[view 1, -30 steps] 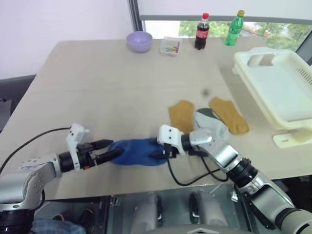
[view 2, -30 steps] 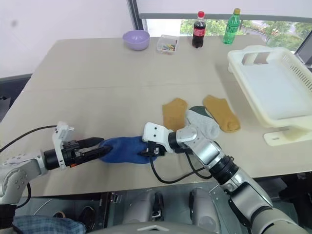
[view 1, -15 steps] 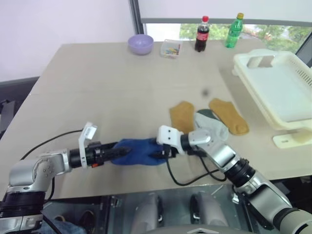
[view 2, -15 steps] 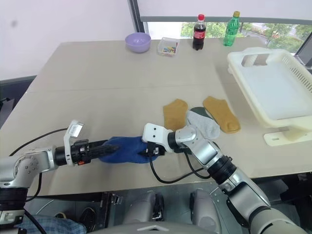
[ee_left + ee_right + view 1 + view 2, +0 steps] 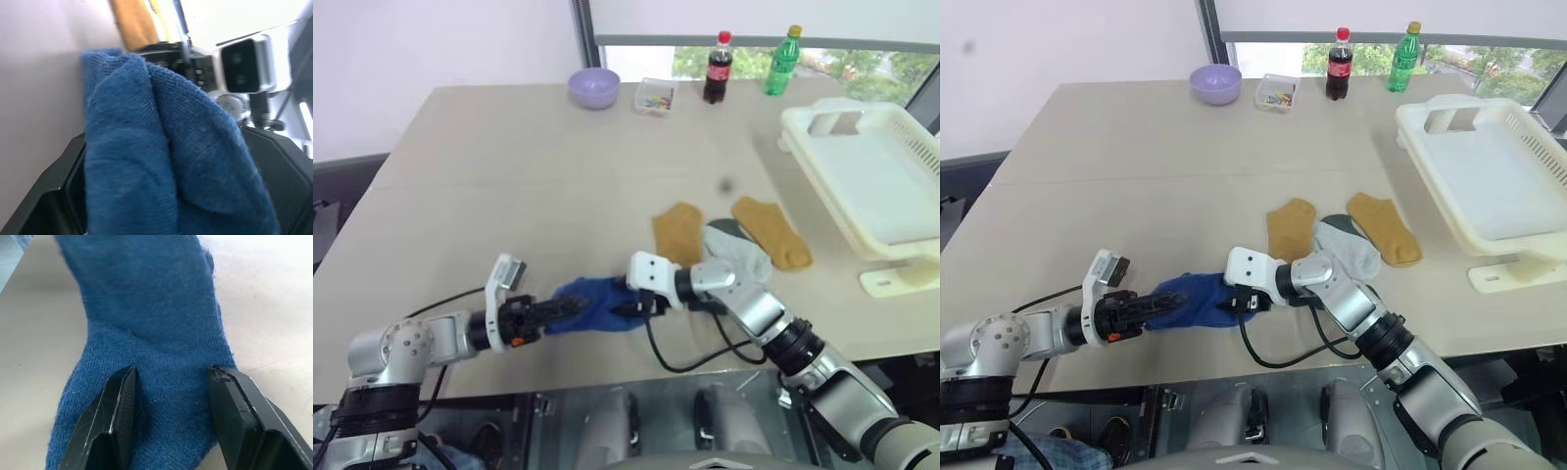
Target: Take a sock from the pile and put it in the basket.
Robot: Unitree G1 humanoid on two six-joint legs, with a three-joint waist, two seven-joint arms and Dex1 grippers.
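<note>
Meanwhile the blue sock (image 5: 595, 304) lies bunched on the surface (image 5: 529, 196) between both arms, the right end effector (image 5: 171, 416) clamped on one end and the left end effector (image 5: 570, 310), fingers spread wide, around the other, well apart from the basket (image 5: 876, 171).

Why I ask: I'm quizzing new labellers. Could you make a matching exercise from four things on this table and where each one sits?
Things:
1. blue sock
2. basket
3. lilac bowl
4. grey sock

Places:
A. at the table's right edge, no sock in it
B. between the two mustard socks
C. near edge, between left gripper and right gripper
D. far edge, beside a small clear box

Pairs: 1-C, 2-A, 3-D, 4-B
</note>
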